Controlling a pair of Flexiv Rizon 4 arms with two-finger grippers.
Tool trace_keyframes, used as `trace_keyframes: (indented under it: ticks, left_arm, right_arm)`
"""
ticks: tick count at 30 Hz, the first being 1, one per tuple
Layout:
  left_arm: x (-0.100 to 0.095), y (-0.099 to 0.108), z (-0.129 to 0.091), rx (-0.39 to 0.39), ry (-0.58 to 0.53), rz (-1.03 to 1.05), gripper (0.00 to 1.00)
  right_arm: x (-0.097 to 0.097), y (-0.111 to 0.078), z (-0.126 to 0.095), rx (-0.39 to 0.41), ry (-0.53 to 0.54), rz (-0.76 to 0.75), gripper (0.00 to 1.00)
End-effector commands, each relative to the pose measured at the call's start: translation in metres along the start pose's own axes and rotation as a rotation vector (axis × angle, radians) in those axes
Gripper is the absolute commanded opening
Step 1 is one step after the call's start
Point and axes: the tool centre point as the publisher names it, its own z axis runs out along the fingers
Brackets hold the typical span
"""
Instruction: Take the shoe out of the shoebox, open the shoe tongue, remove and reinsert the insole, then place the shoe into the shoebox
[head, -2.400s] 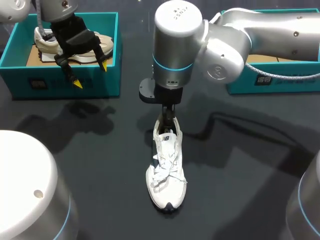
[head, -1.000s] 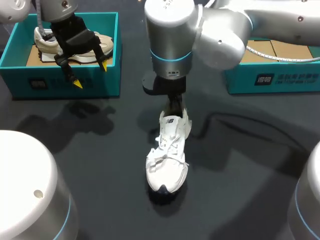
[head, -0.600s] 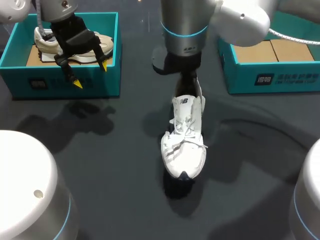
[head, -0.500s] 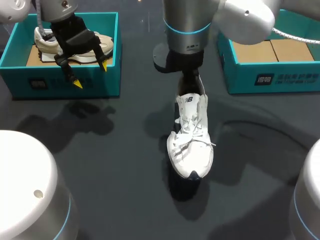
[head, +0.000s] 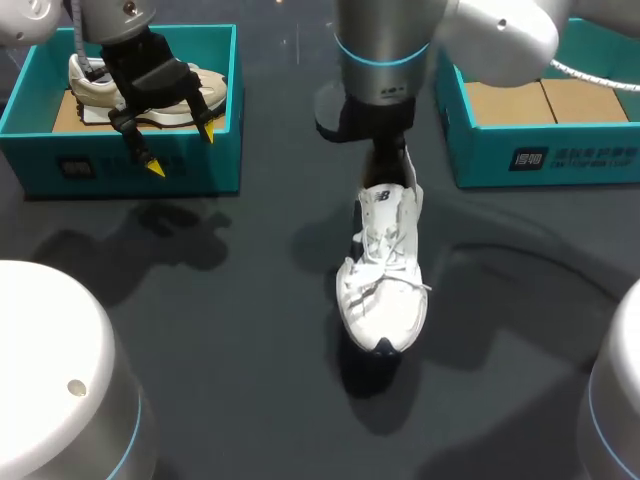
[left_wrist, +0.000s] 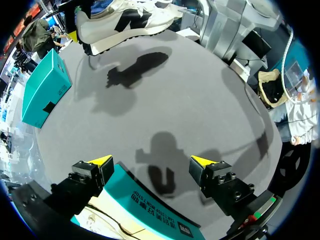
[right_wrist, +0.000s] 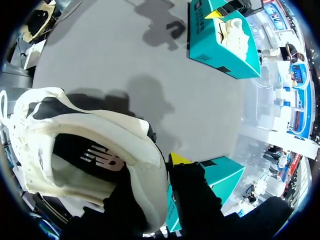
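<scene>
A white lace-up shoe (head: 385, 275) hangs toe-down above the dark table, its shadow beneath it. My right gripper (head: 386, 160) is shut on its heel collar. In the right wrist view one finger is inside the shoe (right_wrist: 95, 145) and the other, with a yellow tip (right_wrist: 179, 159), presses the outside of the heel. The open teal shoebox (head: 555, 150) with a cardboard floor sits at the back right. My left gripper (head: 181, 150) hangs open over the front wall of another teal box (head: 120, 160); its fingers (left_wrist: 100, 161) hold nothing.
The left box holds a beige shoe (head: 150, 95), also seen in the right wrist view (right_wrist: 232, 27). From the left wrist the white shoe (left_wrist: 125, 20) and the right box (left_wrist: 45, 90) show far ahead. Two white arm bases (head: 60, 380) stand at the near corners.
My right arm has lifted the white shoe off the table and carried it right and slightly back, toward the right box. The left arm has not moved.
</scene>
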Motion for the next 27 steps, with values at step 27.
trace_keyframes:
  ticks: [27]
  left_arm:
    - [0.001, 0.000, 0.000, -0.002, 0.000, 0.001, 1.00]
  right_arm:
    - [-0.165, -0.292, -0.001, 0.060, -0.055, -0.171, 0.00]
